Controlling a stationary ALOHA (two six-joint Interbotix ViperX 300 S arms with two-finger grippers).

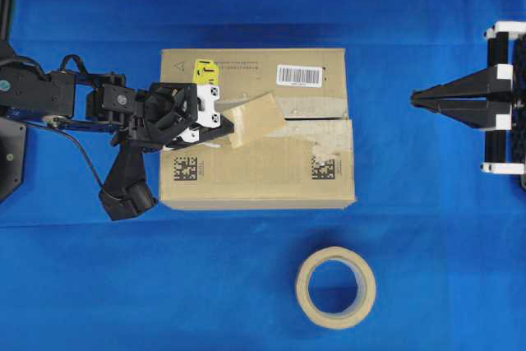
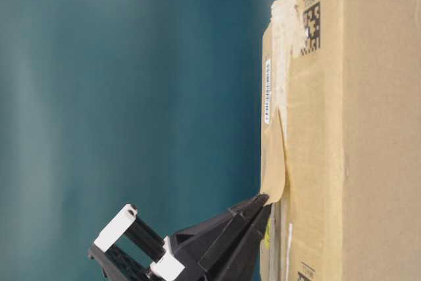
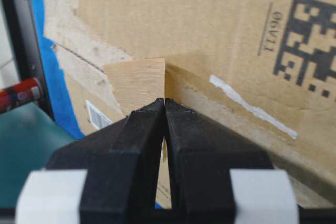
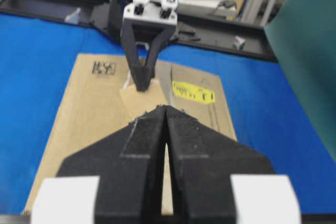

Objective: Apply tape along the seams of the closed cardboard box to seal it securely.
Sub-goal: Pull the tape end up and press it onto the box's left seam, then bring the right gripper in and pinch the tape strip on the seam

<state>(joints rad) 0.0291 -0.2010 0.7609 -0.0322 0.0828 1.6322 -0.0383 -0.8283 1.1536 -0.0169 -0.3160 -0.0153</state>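
Observation:
The cardboard box [image 1: 246, 172] lies in the middle of the blue cloth, with a yellow sticker [image 1: 204, 71] and a barcode label [image 1: 298, 76] on top. Its seam [image 1: 325, 119] runs left to right, edged with pale torn strips. My left gripper [image 1: 228, 126] hovers over the box's left half, shut on one end of the tan tape [image 1: 258, 118]. The piece slants across the seam, and in the table-level view the tape [image 2: 273, 174] stands a little off the box [image 2: 368, 129]. The left wrist view shows the tape [image 3: 137, 81] pinched at my left gripper [image 3: 165, 101]. My right gripper [image 1: 416, 100] is shut and empty, right of the box.
A beige tape roll [image 1: 307, 285] lies on the cloth in front of the box. The right arm's base [image 1: 503, 96] stands at the right edge and the left arm's body [image 1: 49, 96] at the left edge. Blue cloth [image 1: 99, 285] surrounds the box.

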